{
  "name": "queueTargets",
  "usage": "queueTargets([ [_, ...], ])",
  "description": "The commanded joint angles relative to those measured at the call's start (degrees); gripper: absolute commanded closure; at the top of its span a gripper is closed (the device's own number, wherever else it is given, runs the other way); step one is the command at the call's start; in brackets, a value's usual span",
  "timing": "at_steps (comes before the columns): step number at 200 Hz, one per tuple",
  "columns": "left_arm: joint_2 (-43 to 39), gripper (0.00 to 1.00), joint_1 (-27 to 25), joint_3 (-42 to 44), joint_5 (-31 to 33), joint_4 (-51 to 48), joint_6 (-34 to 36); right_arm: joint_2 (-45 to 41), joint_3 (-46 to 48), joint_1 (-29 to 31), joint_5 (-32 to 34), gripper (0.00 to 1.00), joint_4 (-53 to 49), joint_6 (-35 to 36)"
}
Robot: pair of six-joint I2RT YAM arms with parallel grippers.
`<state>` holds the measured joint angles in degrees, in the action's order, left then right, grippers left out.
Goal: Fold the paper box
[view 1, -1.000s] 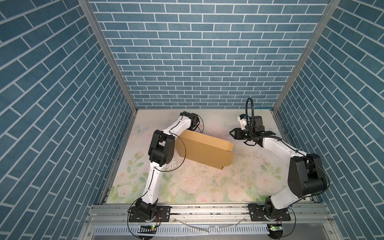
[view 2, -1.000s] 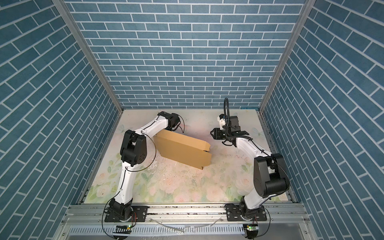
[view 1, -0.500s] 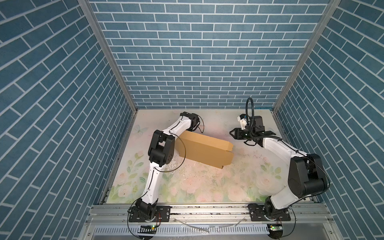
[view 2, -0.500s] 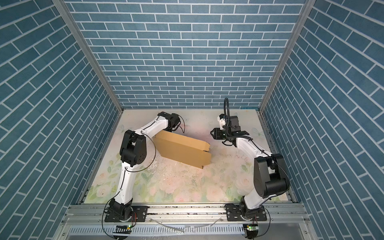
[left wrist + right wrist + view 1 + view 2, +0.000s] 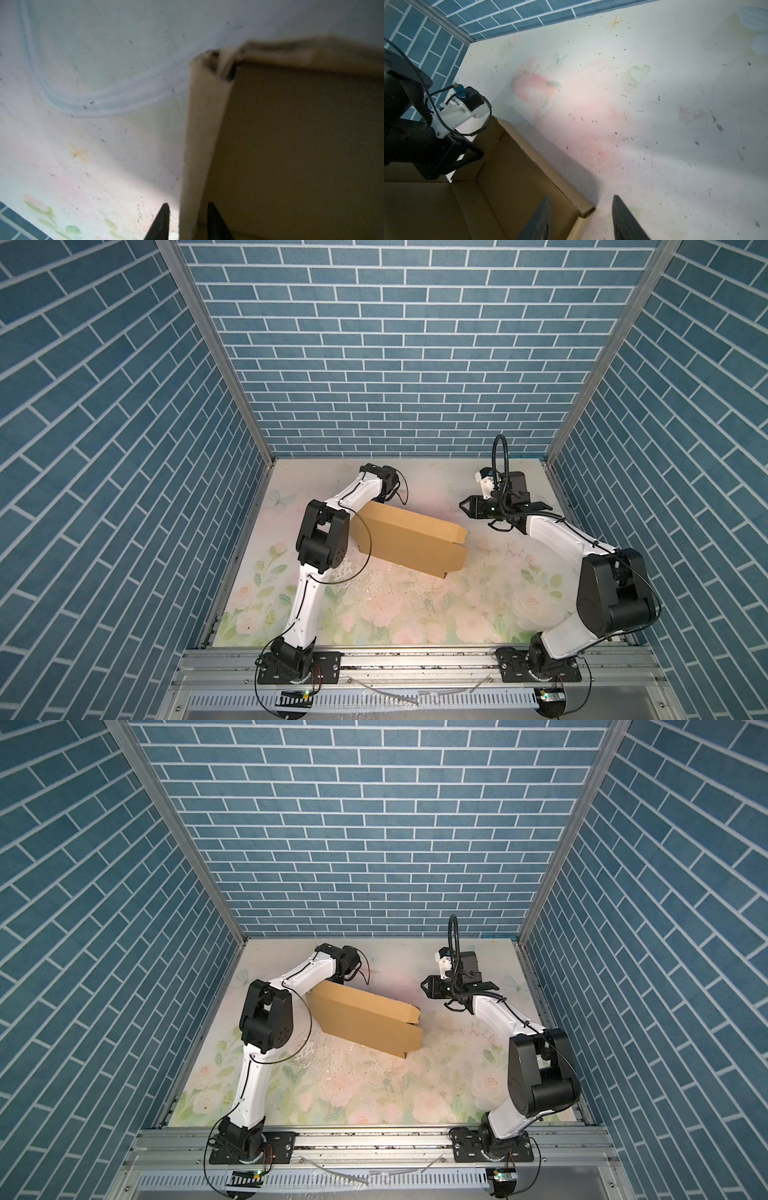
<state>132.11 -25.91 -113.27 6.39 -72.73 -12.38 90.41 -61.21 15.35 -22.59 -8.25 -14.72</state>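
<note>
Two robot arms flank the paper box (image 5: 409,537), a brown cardboard mailer lying askew in the middle of the floral table (image 5: 415,614) in both top views. At the box's far-left corner, the left gripper (image 5: 187,205) straddles an upright side wall. Its black fingers (image 5: 163,218) are narrowly parted, one on each side, and a sliver of lit table shows between the outer finger and the cardboard, so the wall is not clamped. Off the box's right end, the right gripper (image 5: 465,507) hangs clear of the cardboard, jaws moderately spread and empty. The right wrist view shows it facing the box's nearest corner.
</note>
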Motion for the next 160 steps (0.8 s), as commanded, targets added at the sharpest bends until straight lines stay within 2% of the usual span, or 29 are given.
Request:
queueTargets([
  [1, -2.5, 0.64, -0.2, -1.6, 0.2, -0.3, -0.2, -1.1, -1.3, -0.1, -0.8, 0.52, -0.3, -0.2],
  [62, -6.5, 0.56, 0.0, -6.3, -0.6, -1.0, -0.6, -0.9, -1.7, -0.1, -0.7, 0.52, -0.8, -0.2],
  [104, -10.9, 0.54, 1.5, -15.9, -0.1, -4.1, -0.6, 0.1, -4.0, -0.1, 0.2, 0.52, -2.0, 0.0],
  [131, -15.7, 0.54, 2.2, -21.4, 3.0, -6.1, -0.7, 1.4, -6.8, -0.3, 1.8, 0.52, -4.0, 0.2],
  [147, -21.0, 0.55, 2.2, -20.4, 3.9, -6.0, -1.4, 2.3, -8.7, -0.8, 2.5, 0.52, -5.1, 0.2],
  [160, -27.8, 0.56, 1.8, -14.1, 3.6, -3.3, -2.6, 3.5, -10.4, -1.4, 2.3, 0.52, -6.1, 0.3],
])
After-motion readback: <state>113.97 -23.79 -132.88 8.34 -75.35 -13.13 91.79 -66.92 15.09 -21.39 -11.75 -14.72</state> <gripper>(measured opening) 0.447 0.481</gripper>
